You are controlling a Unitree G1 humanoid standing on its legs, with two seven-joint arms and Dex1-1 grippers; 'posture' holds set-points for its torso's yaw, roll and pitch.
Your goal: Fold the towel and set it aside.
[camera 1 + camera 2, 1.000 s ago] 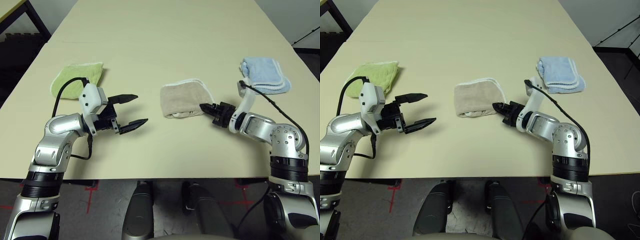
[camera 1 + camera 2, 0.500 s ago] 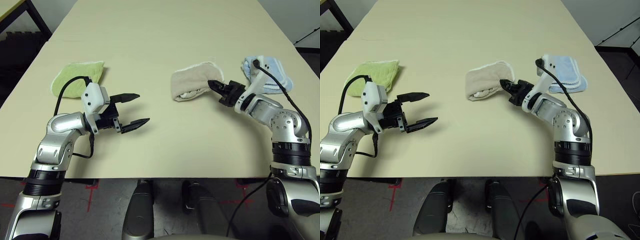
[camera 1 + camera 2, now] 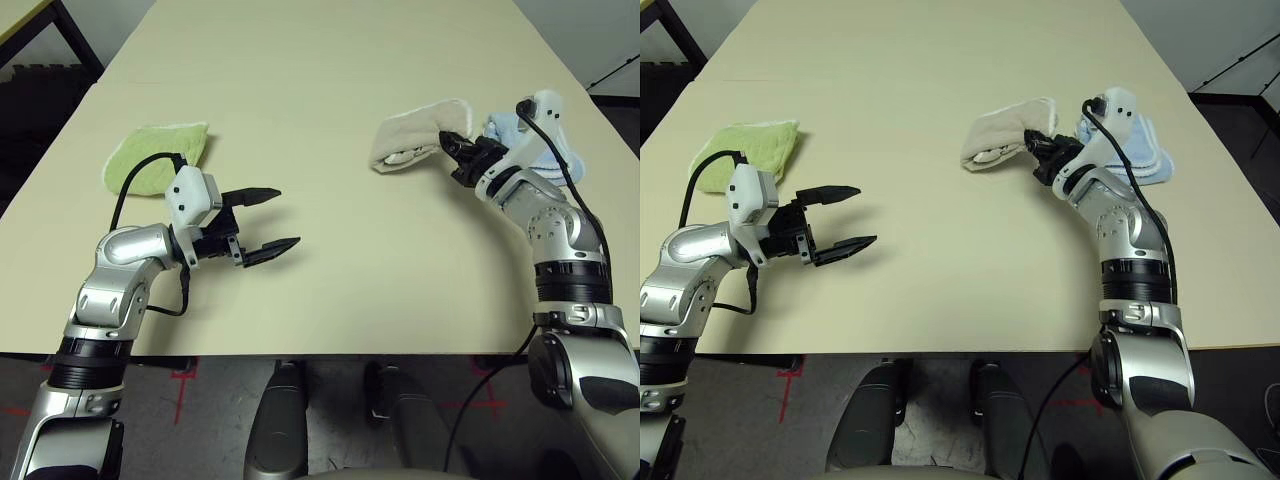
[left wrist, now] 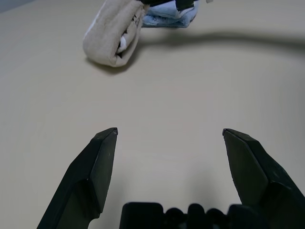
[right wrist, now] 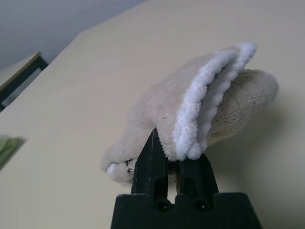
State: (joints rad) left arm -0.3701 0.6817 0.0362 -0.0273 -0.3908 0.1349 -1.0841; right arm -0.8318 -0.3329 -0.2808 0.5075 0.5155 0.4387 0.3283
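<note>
Since a second before, right gripper (image 3: 452,146) had carried the folded beige towel (image 3: 412,142) away from mid-table, farther out and toward the right side, up next to the light blue towel (image 3: 545,150); the left arm had kept still.

Nearest, on the left, left gripper (image 3: 262,220) hovered just over the table (image 3: 330,60), black fingers (image 4: 100,164) spread wide, nothing between them, pointing toward table centre.

Farther out on the right, the right gripper's fingers (image 5: 151,164) were pinched tight together on the towel's white-trimmed edge. Towel was bunched into a folded roll, hanging from the grip; its far end looked close to the tabletop, couldn't tell if touching. It sat just beside the blue towel, which lay folded by the table's right edge, partly behind the right arm.

Far left, a light green folded towel (image 3: 158,155) lay flat beyond the left gripper, well apart from the beige one.
</note>
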